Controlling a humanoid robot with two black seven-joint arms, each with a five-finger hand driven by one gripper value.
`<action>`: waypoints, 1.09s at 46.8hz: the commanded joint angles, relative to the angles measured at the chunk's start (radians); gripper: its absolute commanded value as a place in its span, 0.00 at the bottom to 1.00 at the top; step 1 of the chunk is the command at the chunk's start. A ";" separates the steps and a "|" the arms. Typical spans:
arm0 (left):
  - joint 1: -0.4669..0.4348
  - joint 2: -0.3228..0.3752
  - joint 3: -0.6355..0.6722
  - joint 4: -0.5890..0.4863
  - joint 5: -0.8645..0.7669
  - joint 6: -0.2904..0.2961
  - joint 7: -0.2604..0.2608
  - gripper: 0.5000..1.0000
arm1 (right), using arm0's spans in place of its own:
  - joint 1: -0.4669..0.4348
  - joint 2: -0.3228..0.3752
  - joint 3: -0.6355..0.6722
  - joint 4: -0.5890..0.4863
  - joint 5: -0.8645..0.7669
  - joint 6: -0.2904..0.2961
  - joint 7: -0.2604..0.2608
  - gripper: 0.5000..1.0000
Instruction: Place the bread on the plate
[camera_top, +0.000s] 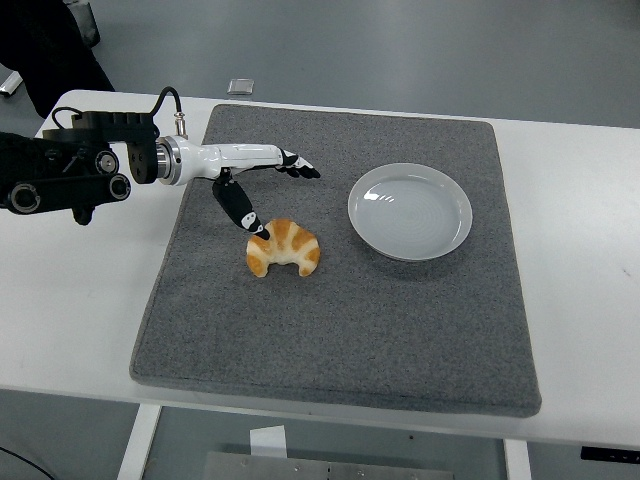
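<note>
A golden croissant (284, 247) lies on the grey mat (340, 330), left of centre. A white plate (410, 211) stands empty on the mat to its right. My left hand (280, 195) reaches in from the left just above the croissant. Its fingers (300, 167) are spread out toward the right, and its thumb (243, 213) points down and hovers over the croissant's upper left edge. The hand holds nothing. The right arm is out of view.
The mat lies on a white table (580, 250). A small grey object (239, 86) lies on the floor beyond the table's far edge. The left arm's black forearm (70, 172) hangs over the table's left part.
</note>
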 joint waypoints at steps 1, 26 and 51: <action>0.003 0.000 0.000 -0.008 -0.002 -0.005 0.005 1.00 | 0.000 0.000 0.000 0.000 0.000 0.000 0.000 0.90; 0.006 -0.042 0.028 -0.006 0.001 -0.024 0.022 0.99 | 0.000 0.000 0.000 0.000 0.000 0.000 0.000 0.90; 0.014 -0.107 0.061 0.040 0.003 -0.005 0.022 0.97 | 0.000 0.000 0.000 0.000 0.000 0.000 0.000 0.90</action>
